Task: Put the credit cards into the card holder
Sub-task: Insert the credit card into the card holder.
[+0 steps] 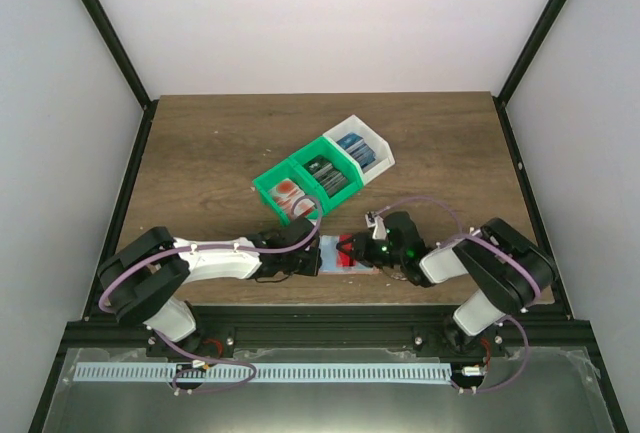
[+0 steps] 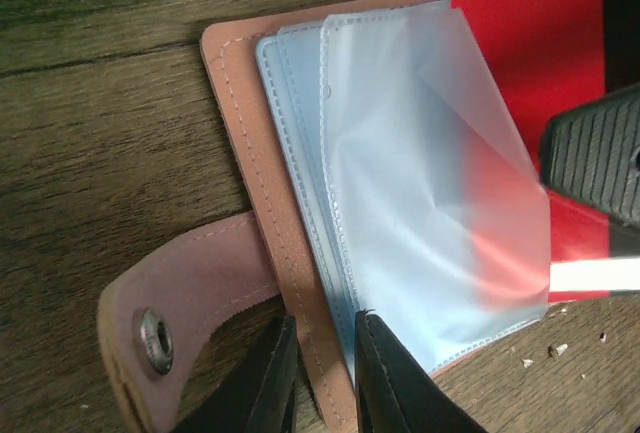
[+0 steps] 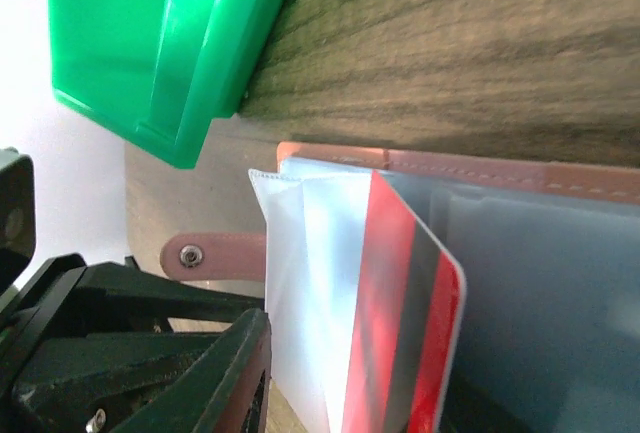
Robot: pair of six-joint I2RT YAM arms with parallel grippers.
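Card: red credit card (image 2: 540, 63) is tilted up, its leading end inside a clear sleeve (image 2: 420, 183), the rest sticking out toward the right hand (image 1: 372, 250).
Long axis: runs along the line between the two hands; judged push direction is toward the left hand (image 2: 322, 338).
Card holder (image 2: 240, 113): open on the desk (image 2: 100, 153), near its front edge, sleeve mouth facing right.
Left hand: pinching the holder's leather edge, anchoring it.
Right hand: nearer the free end; one pad (image 2: 595, 163) over the card; its fingers are apart.
Beyond: green bin (image 3: 170, 53), just behind.
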